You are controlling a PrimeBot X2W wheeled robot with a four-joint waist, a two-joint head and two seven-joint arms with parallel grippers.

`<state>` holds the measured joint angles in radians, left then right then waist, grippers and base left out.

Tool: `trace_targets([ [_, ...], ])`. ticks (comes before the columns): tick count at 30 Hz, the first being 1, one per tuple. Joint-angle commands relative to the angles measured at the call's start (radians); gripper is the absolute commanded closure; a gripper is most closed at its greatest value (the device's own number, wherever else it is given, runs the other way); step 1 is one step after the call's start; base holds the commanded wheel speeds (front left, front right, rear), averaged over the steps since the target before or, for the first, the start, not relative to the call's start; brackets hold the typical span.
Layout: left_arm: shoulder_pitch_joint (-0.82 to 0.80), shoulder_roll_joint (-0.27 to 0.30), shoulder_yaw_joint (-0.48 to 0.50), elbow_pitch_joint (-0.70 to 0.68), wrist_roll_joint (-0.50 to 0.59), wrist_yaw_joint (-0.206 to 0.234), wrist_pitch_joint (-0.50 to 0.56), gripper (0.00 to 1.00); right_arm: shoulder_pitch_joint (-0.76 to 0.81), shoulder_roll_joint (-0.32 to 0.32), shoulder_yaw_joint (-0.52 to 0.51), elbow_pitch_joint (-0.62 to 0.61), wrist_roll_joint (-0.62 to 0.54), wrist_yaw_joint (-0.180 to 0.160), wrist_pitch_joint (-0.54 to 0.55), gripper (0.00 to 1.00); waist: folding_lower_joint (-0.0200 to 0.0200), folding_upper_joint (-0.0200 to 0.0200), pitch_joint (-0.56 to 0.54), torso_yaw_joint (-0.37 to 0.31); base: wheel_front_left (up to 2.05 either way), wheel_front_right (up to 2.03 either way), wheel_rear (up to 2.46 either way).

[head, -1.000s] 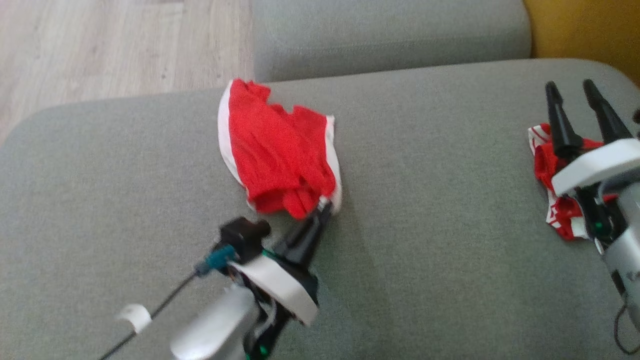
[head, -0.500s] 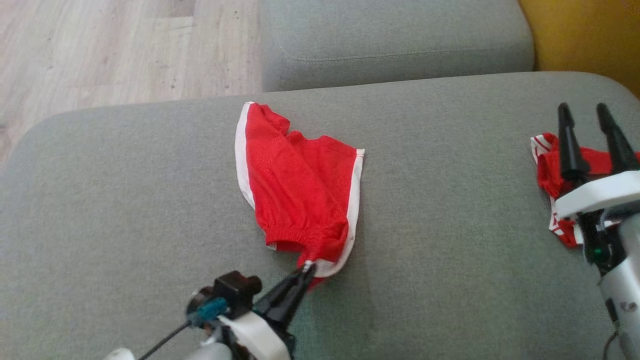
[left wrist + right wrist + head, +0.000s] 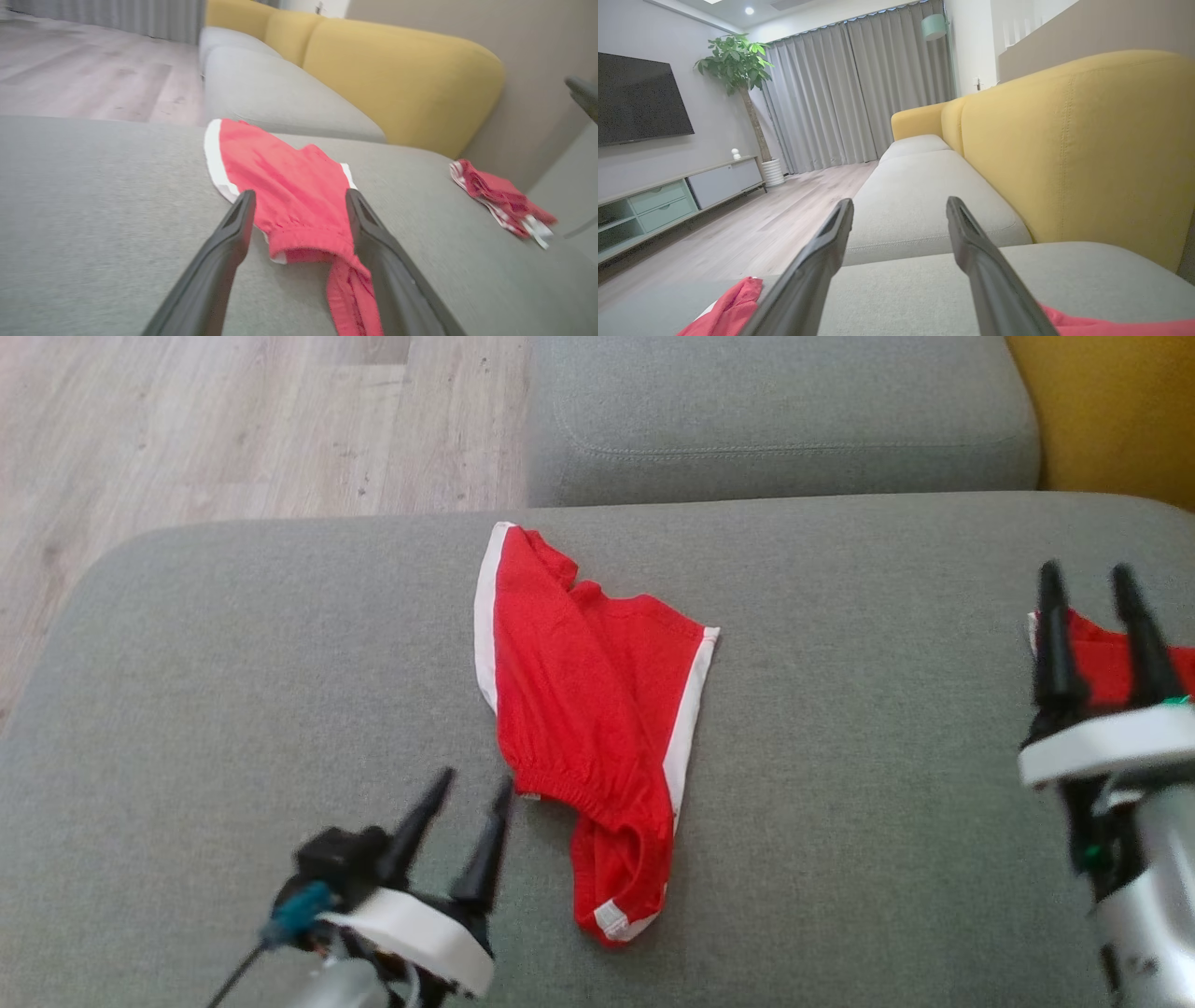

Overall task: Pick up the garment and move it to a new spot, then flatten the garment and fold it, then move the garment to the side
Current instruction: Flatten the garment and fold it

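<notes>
The garment, red shorts with white side stripes, lies loosely spread on the grey sofa cushion, its waistband end trailing toward the front. My left gripper stands open just left of that end, holding nothing. In the left wrist view the garment lies ahead of the open left gripper, and its near end runs along the right finger. My right gripper is open at the far right, above a second red-and-white garment. The right wrist view has the right gripper open over the cushion.
A second grey cushion adjoins at the back, with the yellow backrest at the right. Wooden floor lies beyond the cushion's left and far edges. The bunched red-and-white garment sits near the cushion's right end.
My left gripper has opened and let go of the garment's near corner, drawing back to the left. The garment now lies longer on the cushion. The head camera has shifted.
</notes>
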<state>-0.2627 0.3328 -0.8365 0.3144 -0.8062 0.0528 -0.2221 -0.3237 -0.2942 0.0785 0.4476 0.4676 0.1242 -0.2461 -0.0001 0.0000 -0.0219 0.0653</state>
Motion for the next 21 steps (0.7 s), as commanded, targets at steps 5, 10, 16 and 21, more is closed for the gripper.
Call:
trace_targets([
  [5,0.006,-0.012,0.188,-0.093,0.000,0.049,-0.038,0.00,0.066,0.082,-0.006,-0.136,-0.065,0.007,0.024,0.00,0.0001,0.0000,0.021,-0.002,0.00,0.00,0.00],
  [10,0.082,-0.083,0.370,-0.176,0.092,0.045,-0.039,0.00,0.119,0.169,0.004,-0.181,-0.106,0.007,0.037,0.00,0.0001,0.0000,0.046,-0.021,0.00,0.00,0.00],
  [16,0.149,-0.148,0.473,-0.177,0.188,-0.016,-0.039,0.00,0.137,0.211,0.029,-0.186,-0.140,0.007,0.032,0.00,0.0001,0.0000,0.065,-0.041,0.00,0.00,0.00],
  [21,0.150,-0.178,0.515,-0.149,0.231,-0.058,-0.039,0.00,0.133,0.221,0.031,-0.181,-0.147,0.007,0.030,0.00,0.0001,0.0000,0.072,-0.041,0.00,0.00,0.00],
])
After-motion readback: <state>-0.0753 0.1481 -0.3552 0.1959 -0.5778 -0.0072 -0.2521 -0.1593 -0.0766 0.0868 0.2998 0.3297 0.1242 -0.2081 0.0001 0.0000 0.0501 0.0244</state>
